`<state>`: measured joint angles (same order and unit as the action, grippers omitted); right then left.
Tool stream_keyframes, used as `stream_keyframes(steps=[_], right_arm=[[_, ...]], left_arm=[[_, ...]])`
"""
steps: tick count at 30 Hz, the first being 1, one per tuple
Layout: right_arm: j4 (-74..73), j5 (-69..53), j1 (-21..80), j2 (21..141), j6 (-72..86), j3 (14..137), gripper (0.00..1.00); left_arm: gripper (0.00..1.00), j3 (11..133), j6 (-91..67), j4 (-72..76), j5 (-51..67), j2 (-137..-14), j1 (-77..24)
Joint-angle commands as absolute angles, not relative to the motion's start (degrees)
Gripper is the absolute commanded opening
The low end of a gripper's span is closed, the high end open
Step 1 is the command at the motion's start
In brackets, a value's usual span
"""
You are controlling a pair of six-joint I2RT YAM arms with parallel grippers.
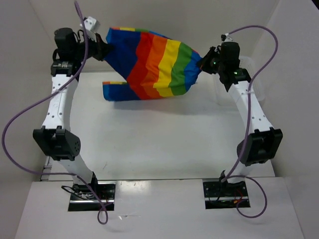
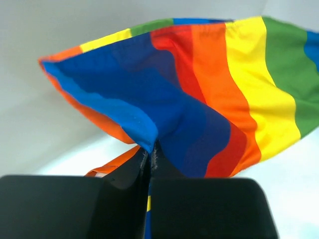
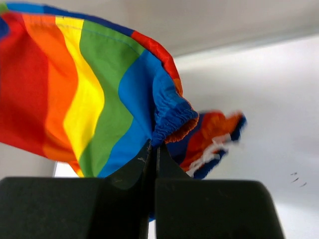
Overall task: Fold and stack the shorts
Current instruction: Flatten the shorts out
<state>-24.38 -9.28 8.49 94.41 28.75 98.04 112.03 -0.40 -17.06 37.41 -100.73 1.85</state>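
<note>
The rainbow-striped shorts (image 1: pixel 149 62) hang stretched in the air between my two grippers, above the far part of the white table. My left gripper (image 1: pixel 103 50) is shut on the blue edge at the left end; the left wrist view shows its jaws pinched on the blue fabric (image 2: pixel 149 134). My right gripper (image 1: pixel 203 63) is shut on the blue elastic waistband at the right end, seen in the right wrist view (image 3: pixel 167 119). A bit of white drawstring (image 3: pixel 212 149) dangles by the waistband. The lower leg hem (image 1: pixel 114 92) hangs down towards the table.
White walls close in the table on the left, back and right. A faint pale container (image 1: pixel 254 74) stands behind my right arm at the far right. Purple cables (image 1: pixel 30 114) loop beside both arms.
</note>
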Motion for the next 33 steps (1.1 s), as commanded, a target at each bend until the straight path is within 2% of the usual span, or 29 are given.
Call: stream_keyframes(steps=[1, 5, 7, 10, 14, 17, 22, 27, 28, 29, 30, 31, 33], right_arm=[[-23.3, -10.9, 8.88, 85.2, 24.35, 98.98, 0.0], [-25.13, -10.73, 9.4, 76.66, 20.75, 98.26, 0.0], [-25.66, -7.58, 13.34, 71.4, 18.82, 98.26, 0.0], [-25.66, -2.73, 17.48, 66.28, 20.03, 97.21, 0.0], [-27.86, 1.22, 18.19, 61.27, 23.99, 96.68, 0.0], [-28.38, 5.18, 18.19, 60.64, 26.18, 94.58, 0.0], [-31.11, 5.98, 14.6, 67.66, 28.12, 90.98, 0.0], [-25.24, 0.62, 10.72, 76.87, 31.02, 80.7, 0.0], [-23.48, 0.62, 10.72, 78.56, 31.03, 79.81, 0.0], [-22.77, 0.62, 10.2, 80.4, 31.03, 79.28, 0.04], [-22.76, -0.6, 10.2, 84.51, 31.03, 79.89, 0.16], [-22.24, -2.79, 10.2, 86.55, 31.03, 80.5, 0.58], [-23.37, -3.34, 10.2, 90.77, 30.06, 83.22, 0.67]], left_arm=[[0.0, 115.92, 0.0, -13.18, 38.32, -96.25, 2.37], [0.0, 118.91, 0.0, -13.18, 39.02, -90.81, 5.53], [0.0, 121.54, 0.0, -14.67, 39.02, -88.78, 6.76], [0.0, 125.93, 0.0, -18.18, 35.34, -85.26, 7.29], [0.0, 127.7, 0.0, -19.78, 33.67, -82.27, 7.29], [0.0, 126.92, 0.0, -19.78, 33.66, -82.27, 7.29], [0.0, 118.49, 0.0, -16.88, 36.47, -87.35, 7.29], [0.03, 110.93, 0.0, -17.49, 37.0, -96.04, 7.29], [0.07, 109.61, 0.0, -17.49, 35.35, -97.11, 7.29], [0.27, 107.25, 0.0, -18.45, 34.55, -98.34, 7.29], [0.44, 107.23, 0.0, -19.33, 33.67, -101.13, 7.29], [0.62, 106.7, 0.0, -20.12, 32.88, -102.47, 7.29], [0.81, 106.7, 0.0, -22.67, 32.17, -105.36, 7.29]])
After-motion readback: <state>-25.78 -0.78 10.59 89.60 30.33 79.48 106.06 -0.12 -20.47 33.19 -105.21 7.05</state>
